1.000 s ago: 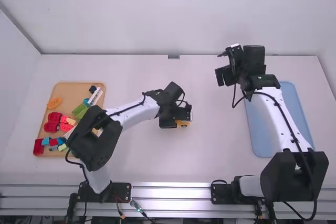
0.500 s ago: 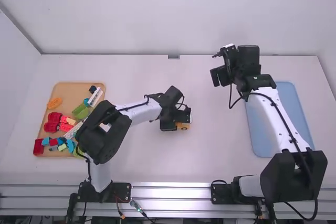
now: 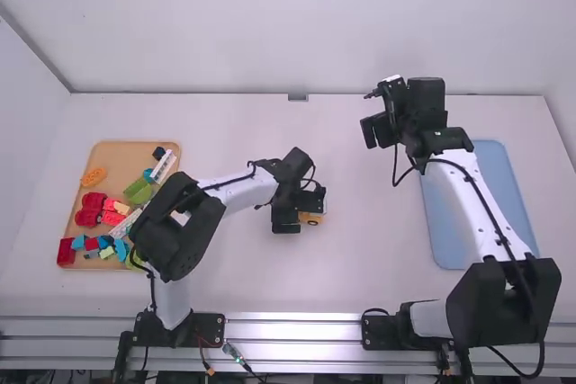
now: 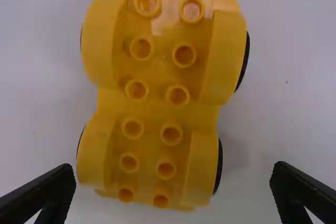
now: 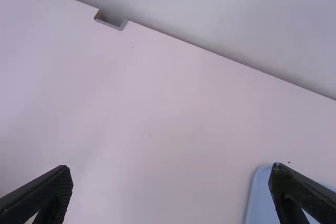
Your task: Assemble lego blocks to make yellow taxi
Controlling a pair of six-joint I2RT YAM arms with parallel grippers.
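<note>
My left fingers (image 4: 44, 195) are spread over base (image 4: 157, 109), on counter (image 3: 369, 258), 3 o'clock from tray (image 3: 117, 154). Right fingers (image 5: 44, 195) apart too. Base sits nearly square to me.

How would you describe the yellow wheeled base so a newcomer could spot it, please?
Look near the middle of the white table. The yellow base lies beneath the left pincer. Unlike the loose blocks in the tan tray, it has black wheels under rounded fenders.
</note>
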